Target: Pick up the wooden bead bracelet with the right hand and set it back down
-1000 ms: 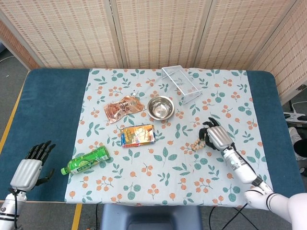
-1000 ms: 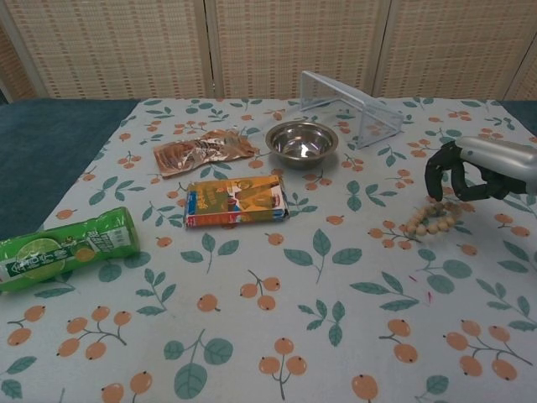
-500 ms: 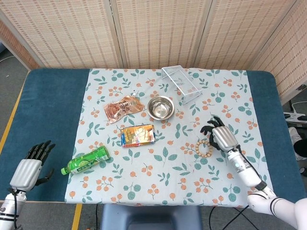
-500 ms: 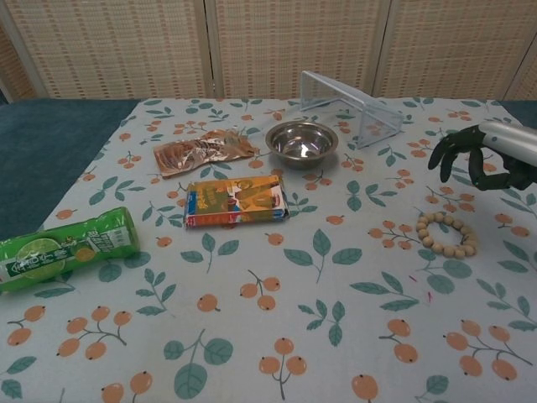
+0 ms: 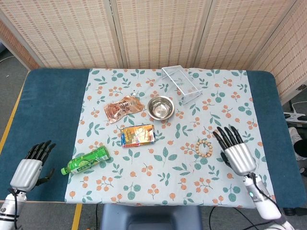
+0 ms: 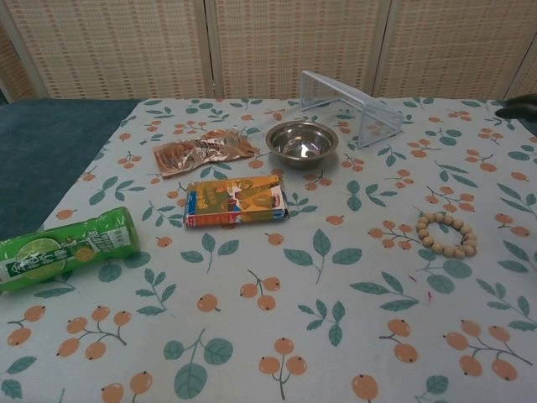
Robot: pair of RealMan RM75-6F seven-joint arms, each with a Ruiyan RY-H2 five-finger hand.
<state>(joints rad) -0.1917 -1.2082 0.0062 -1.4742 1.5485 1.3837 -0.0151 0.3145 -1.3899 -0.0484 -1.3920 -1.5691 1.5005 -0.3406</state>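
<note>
The wooden bead bracelet [image 5: 204,148] [image 6: 445,234] lies flat as an open ring on the floral cloth, right of centre. My right hand [image 5: 234,149] is raised to the right of it, fingers spread, holding nothing and clear of the beads. In the chest view only a dark fingertip sliver [image 6: 518,107] shows at the right edge. My left hand [image 5: 32,165] rests over the blue table edge at the far left, fingers apart and empty.
A steel bowl [image 5: 160,107], a clear plastic box [image 5: 181,84], a brown snack pouch [image 5: 123,109], an orange packet [image 5: 138,135] and a green bottle [image 5: 87,160] lie on the floral cloth [image 5: 168,182]. Folding screens stand behind the table.
My right hand let go of the bracelet, which now lies flat on the cloth. The hand then opened and pulled back toward the table's near right side. The left hand stayed put.
</note>
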